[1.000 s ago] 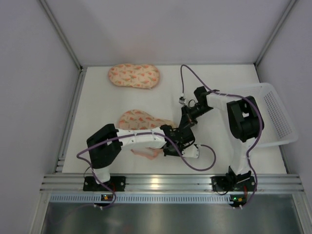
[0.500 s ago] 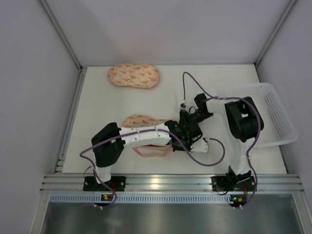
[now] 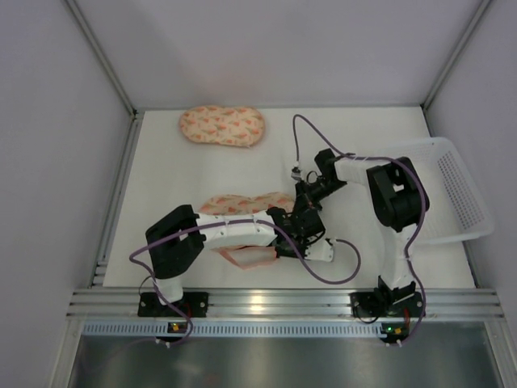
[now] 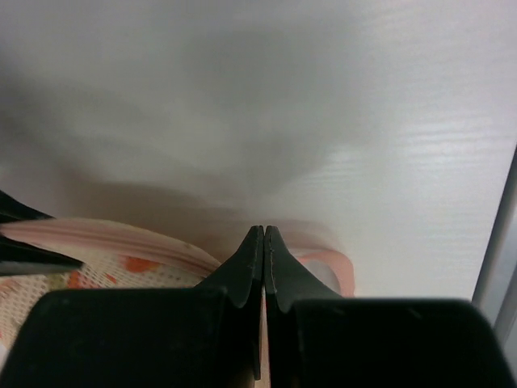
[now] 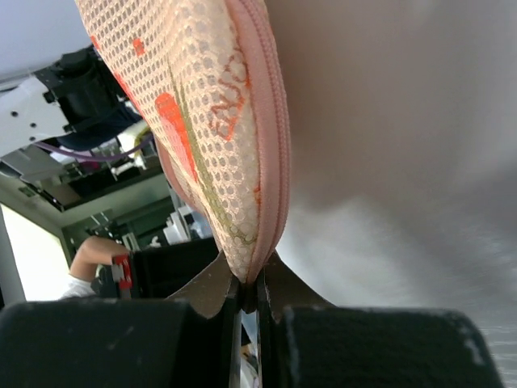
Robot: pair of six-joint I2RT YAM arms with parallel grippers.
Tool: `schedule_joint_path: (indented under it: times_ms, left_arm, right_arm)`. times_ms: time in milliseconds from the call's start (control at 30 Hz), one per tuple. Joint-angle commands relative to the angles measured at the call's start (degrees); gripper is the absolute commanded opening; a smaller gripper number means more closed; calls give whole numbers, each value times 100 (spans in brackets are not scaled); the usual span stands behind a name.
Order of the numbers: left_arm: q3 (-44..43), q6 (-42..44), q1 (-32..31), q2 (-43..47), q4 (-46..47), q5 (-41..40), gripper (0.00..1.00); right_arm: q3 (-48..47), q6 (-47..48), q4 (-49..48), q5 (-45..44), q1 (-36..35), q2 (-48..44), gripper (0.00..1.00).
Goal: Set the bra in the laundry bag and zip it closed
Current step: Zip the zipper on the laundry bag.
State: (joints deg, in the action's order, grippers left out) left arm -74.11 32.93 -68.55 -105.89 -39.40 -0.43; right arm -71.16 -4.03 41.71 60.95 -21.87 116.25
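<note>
White surface [image 3: 178, 182], plain grey walls [image 3: 275, 48] all round. The laundry bag [image 3: 242, 202] sits mid-surface, its zip edge pinched in the right hand [image 5: 250, 279]. The left hand [image 4: 263, 236] is pressed together at its rim. A mesh basket [image 3: 464, 190] stands at the right.

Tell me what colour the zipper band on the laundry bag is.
Pale pink zipper band edging the peach, orange-speckled laundry bag; clearest in the right wrist view.

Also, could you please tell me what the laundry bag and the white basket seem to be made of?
The laundry bag looks like soft matte mesh fabric, printed: open weave holes and a pink zip edge show close up. The basket is probably rigid white plastic, judging by its perforated wall and smooth rim.
</note>
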Motion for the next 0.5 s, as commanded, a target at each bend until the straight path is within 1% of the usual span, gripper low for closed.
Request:
schedule_joint_path:
  times_ms: [0,100,233,367,433,467]
  left_arm:
    - [431,-93,-18,577,-130,359,0]
    - [660,-163,-18,779,-130,455,0]
    - [1177,-199,-18,1096,-147,561,0]
    - [1583,-260,-18,1421,-147,570,0]
    - [1653,-366,-18,1500,-138,657,0]
    - [1654,-401,-18,1501,-130,667,0]
  right_arm:
    - [-495,559,433,-118,139,178,0]
    - [-759,737,635,-258,191,363,0]
    - [-1242,1088,943,-495,235,566,0]
    - [-1550,1107,1005,-593,244,636,0]
    - [-1682,1002,979,-541,244,619,4]
    - [-1691,949,927,-549,253,540,9]
